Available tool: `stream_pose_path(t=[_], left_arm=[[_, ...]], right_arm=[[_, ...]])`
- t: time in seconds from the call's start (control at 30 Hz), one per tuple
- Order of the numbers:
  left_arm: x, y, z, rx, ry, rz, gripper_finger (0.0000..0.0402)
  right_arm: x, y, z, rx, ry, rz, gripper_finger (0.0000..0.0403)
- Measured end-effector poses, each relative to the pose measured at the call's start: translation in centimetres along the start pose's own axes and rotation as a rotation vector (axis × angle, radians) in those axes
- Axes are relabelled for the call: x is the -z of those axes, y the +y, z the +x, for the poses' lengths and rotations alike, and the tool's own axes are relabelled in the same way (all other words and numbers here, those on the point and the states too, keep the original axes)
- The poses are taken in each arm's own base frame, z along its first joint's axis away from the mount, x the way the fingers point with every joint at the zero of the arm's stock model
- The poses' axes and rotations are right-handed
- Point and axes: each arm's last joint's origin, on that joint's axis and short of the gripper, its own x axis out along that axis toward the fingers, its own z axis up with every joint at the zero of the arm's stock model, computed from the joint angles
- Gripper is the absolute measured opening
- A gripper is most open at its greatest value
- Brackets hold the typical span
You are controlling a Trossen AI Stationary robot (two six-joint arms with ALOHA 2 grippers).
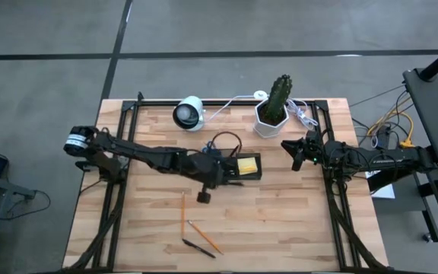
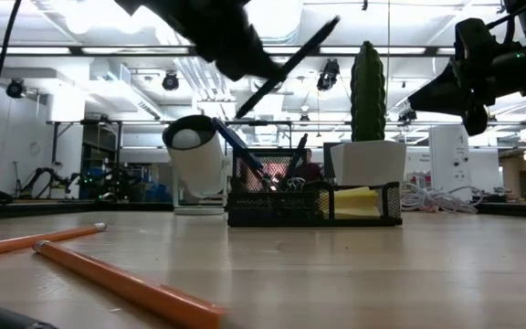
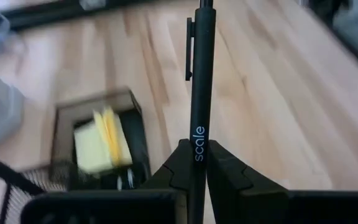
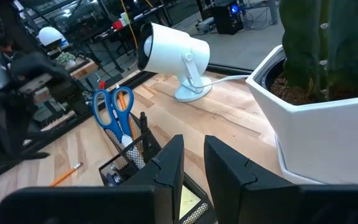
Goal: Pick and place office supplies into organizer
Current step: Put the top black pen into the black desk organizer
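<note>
Near the middle of the worktop (image 1: 280, 221), toward its far edge, sits the black mesh organizer (image 1: 238, 163). Its tall compartment holds blue-handled scissors (image 4: 112, 112) standing handles up, with an orange pencil (image 4: 125, 106) and a dark pen beside them; a low compartment holds one yellow sticky-note pad (image 3: 102, 140). Just above the organizer's near side, the left gripper (image 3: 192, 163) is clamped tight on a black pen (image 3: 199, 93), which is tilted in the air. Toward the near edge lie two orange pencils (image 1: 183, 214) and one dark pen (image 1: 197, 247). At the far edge stand a white hexagonal pot with a cactus (image 1: 274, 106) and a white lamp (image 1: 188, 113). The right gripper (image 1: 297, 153) hovers near the right edge beside the pot, fingers (image 4: 168, 163) slightly parted and empty.
</note>
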Motion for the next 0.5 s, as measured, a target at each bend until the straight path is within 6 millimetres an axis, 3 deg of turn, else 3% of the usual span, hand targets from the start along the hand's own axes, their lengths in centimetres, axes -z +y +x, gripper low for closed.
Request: stream_pose_path(t=[0.5], left_arm=[[-1.9, 4.3, -0.6, -0.289, -0.246, -0.099, 0.001]], right_arm=[[0.0, 0.0, 0.0, 0.0, 0.0, 0.003, 0.0054]])
